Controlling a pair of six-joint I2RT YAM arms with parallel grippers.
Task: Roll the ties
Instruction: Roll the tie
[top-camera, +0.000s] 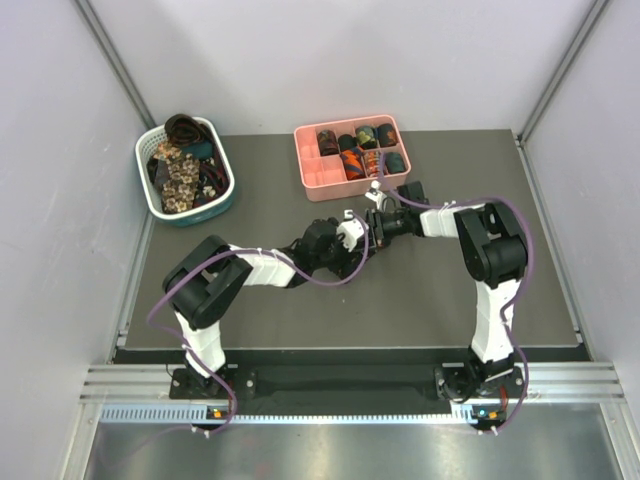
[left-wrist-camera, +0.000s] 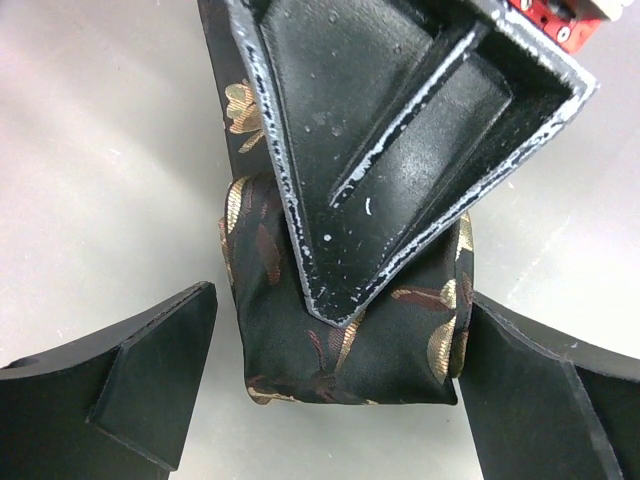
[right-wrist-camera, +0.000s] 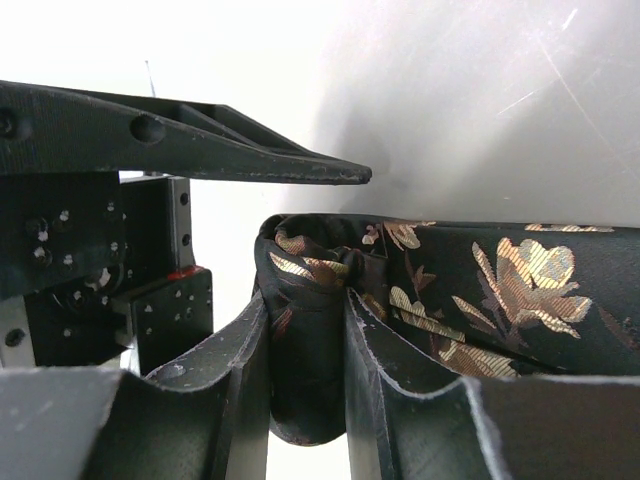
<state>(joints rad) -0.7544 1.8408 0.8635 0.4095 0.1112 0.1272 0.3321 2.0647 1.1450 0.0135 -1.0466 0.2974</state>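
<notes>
Two arms meet near the middle of the dark table (top-camera: 300, 300), a bit toward the far side, and the action is all on one tie (left-wrist-camera: 350, 360), dark with a beige floral print.

From the left wrist cam, the tie is a chunky little coil lying on the table, with a flat strip of it running off the top of the frame. The left gripper (left-wrist-camera: 340, 335) is spread about as wide as it goes. Its fingers (left-wrist-camera: 150, 385) sit on either side of the coil; the one on the right of that view looks to be right against the fabric, the other stands a little off. It isn't gripping anything.

The right gripper (right-wrist-camera: 305, 350) is the one doing the holding. In its own cam the two fingers are closed down narrow with a fold of the tie pinched between them, and the rest of the fabric lies flat off to the right. In the left wrist view, one right finger lies across the top of the coil.

Further back on the table, the pink tray (top-camera: 318, 178) sits just beyond the grippers with coiled ties (top-camera: 365, 150) in several compartments. The white-and-teal basket (top-camera: 143, 170) at the far left corner holds a heap of loose ties (top-camera: 185, 170).
</notes>
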